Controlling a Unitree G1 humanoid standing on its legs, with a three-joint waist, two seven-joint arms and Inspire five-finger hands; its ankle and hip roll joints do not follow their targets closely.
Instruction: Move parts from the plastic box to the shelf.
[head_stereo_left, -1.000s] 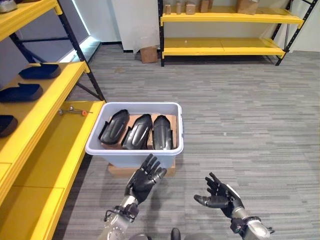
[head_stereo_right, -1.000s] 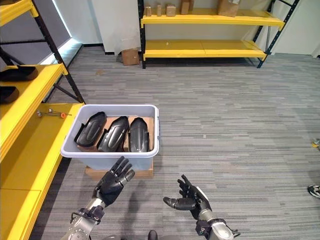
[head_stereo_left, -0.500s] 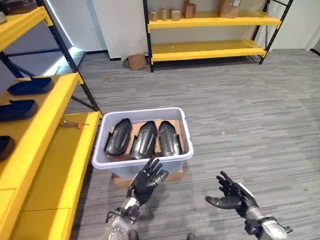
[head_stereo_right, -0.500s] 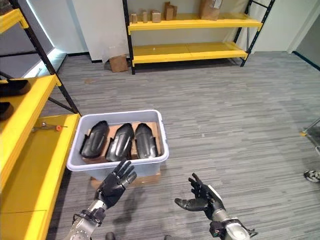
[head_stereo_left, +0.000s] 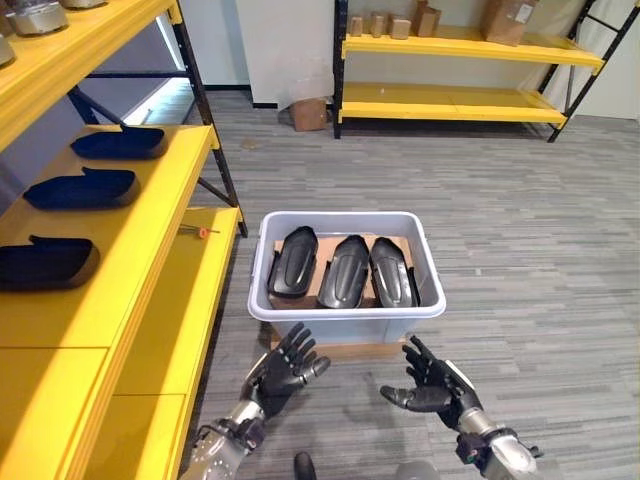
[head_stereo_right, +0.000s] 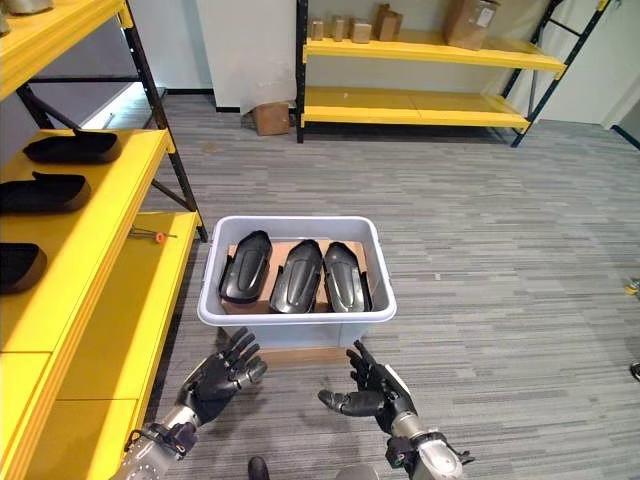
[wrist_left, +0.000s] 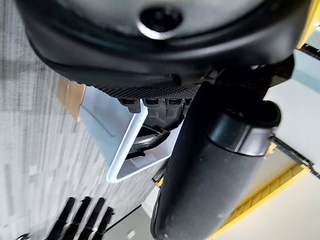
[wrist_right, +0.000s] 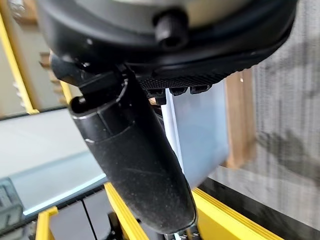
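Grey plastic box (head_stereo_left: 345, 310) sits on the carpeted floor (head_stereo_left: 520, 230), resting on a flat piece of cardboard (head_stereo_left: 340, 350) whose edge shows beneath its near side. Three black moulded parts lie side by side in the box: a left part (head_stereo_left: 293, 262), a middle part (head_stereo_left: 346, 271) and a right part (head_stereo_left: 392, 272), all with their long axes running near to far. Both hands hover just near of the box, touching nothing. The left hand (head_stereo_left: 283, 366) is released, its fingers spread and reaching toward the box's near left corner. The right hand (head_stereo_left: 432, 384) is also released, palm turned inward with its fingers loosely fanned, below the box's near right corner. To the left stands a yellow shelf (head_stereo_left: 150, 190). Its middle level holds three dark blue trays: a far tray (head_stereo_left: 120, 143), a middle tray (head_stereo_left: 82, 187) and a near tray (head_stereo_left: 45, 262). A second yellow shelf (head_stereo_left: 450, 100) stands against the far wall, with small cardboard boxes (head_stereo_left: 395, 25) on its upper level.
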